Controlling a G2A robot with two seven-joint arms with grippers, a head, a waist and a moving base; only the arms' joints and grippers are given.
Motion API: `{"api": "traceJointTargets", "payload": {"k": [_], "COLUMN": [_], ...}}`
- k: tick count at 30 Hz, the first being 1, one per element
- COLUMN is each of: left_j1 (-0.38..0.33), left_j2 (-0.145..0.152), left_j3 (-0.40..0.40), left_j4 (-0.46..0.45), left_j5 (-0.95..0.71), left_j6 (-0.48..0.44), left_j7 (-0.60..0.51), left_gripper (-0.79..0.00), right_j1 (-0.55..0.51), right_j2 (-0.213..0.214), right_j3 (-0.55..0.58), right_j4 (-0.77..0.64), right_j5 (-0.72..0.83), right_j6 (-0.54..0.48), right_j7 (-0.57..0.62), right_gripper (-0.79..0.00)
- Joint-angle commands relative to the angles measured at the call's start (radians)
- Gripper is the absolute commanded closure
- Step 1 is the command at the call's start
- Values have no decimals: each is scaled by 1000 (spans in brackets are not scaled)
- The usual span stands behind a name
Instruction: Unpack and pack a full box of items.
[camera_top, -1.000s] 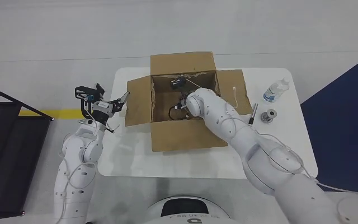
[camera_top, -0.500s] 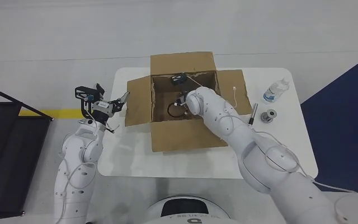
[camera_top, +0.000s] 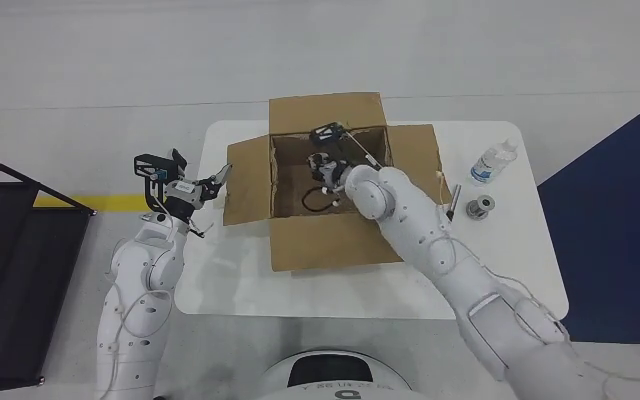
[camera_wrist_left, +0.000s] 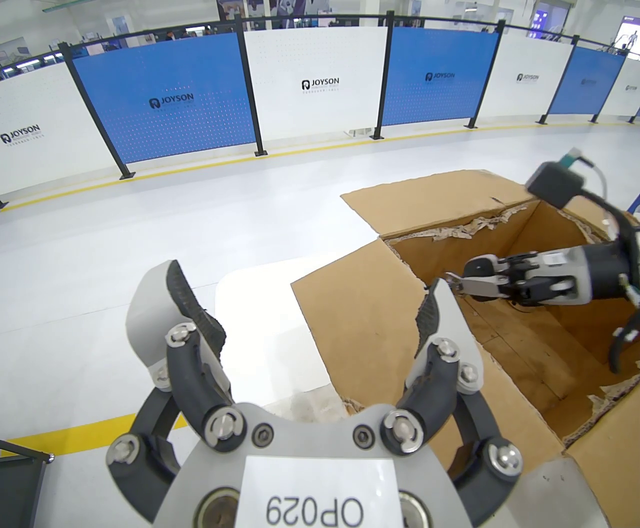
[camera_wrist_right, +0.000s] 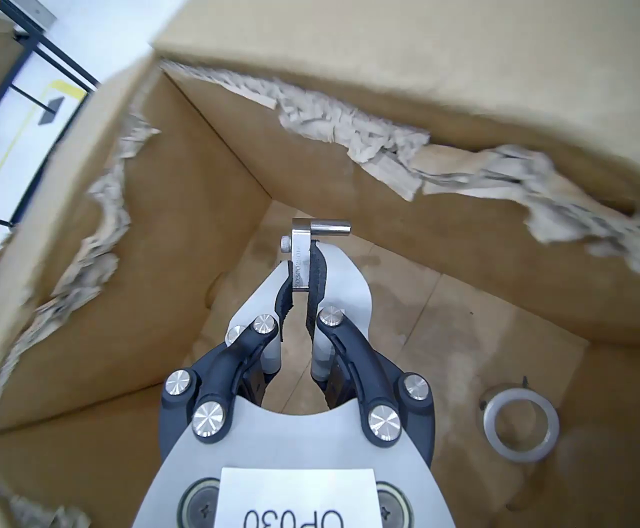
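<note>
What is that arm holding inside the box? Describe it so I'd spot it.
Start at the open cardboard box on the white table. Inside it, the right gripper pinches a small flat metal bar with a short pin across its tip. The pale ring on the box floor is round and lies loose.

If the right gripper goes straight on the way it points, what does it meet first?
Probably the inner side wall of the brown cardboard box near its corner, the small silver metal part in the right gripper touching first; depth is unclear.
</note>
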Motion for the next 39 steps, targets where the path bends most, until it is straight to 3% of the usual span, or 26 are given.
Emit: {"api": "traceJointTargets", "payload": {"k": [1, 6, 15, 23, 29, 33, 39], "left_j1": [0, 0, 0, 0, 0, 0, 0], "left_j2": [0, 0, 0, 0, 0, 0, 0], "left_j3": [0, 0, 0, 0, 0, 0, 0], "left_j4": [0, 0, 0, 0, 0, 0, 0], "left_j5": [0, 0, 0, 0, 0, 0, 0], "left_j6": [0, 0, 0, 0, 0, 0, 0], "left_j7": [0, 0, 0, 0, 0, 0, 0], "left_gripper": [-785, -785, -785, -785, -785, -785, -785], "right_j1": [-149, -407, -679, -879, -1010, -1040, -1004], "right_j2": [49, 108, 139, 150, 149, 148, 151], "right_j3": [118, 322, 578, 806, 928, 972, 1008], "right_j4": [-263, -622, -847, -877, -816, -750, -673], "right_j5": [-45, -38, 54, 188, 316, 396, 480], "right_j6": [-20, -124, -197, -211, -231, -206, -147], "right_j7": [51, 68, -170, -302, -392, -375, -303], "right_gripper": [0, 0, 0, 0, 0, 0, 0]}}
